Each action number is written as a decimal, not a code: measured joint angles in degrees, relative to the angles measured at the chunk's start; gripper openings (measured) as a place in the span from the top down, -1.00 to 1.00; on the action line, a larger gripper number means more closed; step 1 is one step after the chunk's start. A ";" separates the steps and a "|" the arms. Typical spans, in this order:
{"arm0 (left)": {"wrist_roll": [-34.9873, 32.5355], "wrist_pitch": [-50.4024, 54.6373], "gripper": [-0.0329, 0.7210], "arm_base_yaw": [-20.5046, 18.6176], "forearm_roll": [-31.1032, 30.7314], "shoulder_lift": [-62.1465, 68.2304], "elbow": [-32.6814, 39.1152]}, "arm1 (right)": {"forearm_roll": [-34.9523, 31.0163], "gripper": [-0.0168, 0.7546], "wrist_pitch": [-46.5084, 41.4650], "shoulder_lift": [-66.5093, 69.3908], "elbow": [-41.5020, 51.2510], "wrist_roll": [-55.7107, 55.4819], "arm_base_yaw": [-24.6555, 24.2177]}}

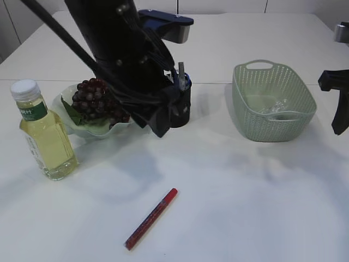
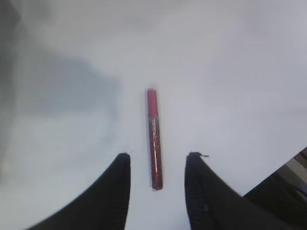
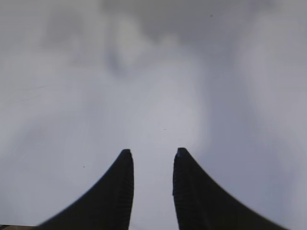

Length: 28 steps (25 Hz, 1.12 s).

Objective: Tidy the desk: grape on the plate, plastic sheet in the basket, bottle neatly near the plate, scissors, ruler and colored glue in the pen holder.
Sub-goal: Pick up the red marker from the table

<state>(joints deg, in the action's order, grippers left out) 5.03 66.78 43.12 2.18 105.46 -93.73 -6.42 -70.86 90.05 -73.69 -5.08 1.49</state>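
Left gripper [image 2: 157,155] hangs w/ jaws apart, empty, over red glue [image 2: 154,139] lying on table [image 1: 245,196]. Right gripper [image 3: 152,152] parted, empty. Grapes [image 1: 94,99] on plate [image 1: 95,130]; bottle [image 1: 43,134] beside it, green label unreadable. Basket [image 1: 272,103] at right.

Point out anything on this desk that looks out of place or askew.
The red glue pen lies loose and slanted on the bare front of the table, far from the black pen holder. Nothing looks spilled or damaged: the grapes sit on the plate, and the bottle stands upright beside it.
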 joint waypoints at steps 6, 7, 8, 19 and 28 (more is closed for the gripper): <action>-0.12 1.24 0.17 0.00 2.02 5.64 0.00 | -0.41 0.32 0.00 -0.09 0.00 0.00 0.00; -0.12 1.65 0.18 0.00 2.07 6.68 0.00 | -0.55 0.32 0.00 -0.09 0.00 0.00 0.00; -0.12 1.88 0.20 0.00 2.26 7.70 0.00 | -0.66 0.32 0.11 -0.09 0.00 0.00 0.00; -0.12 2.41 0.22 0.00 3.45 13.98 0.00 | -0.89 0.33 0.11 -0.09 0.00 0.04 0.00; -0.12 2.41 0.18 1.06 3.45 18.08 0.11 | -0.89 0.33 0.11 -0.09 0.00 0.14 0.00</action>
<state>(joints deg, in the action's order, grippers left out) 4.91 69.19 44.18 5.63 123.55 -93.62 -7.30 -70.75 89.96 -73.69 -4.94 1.49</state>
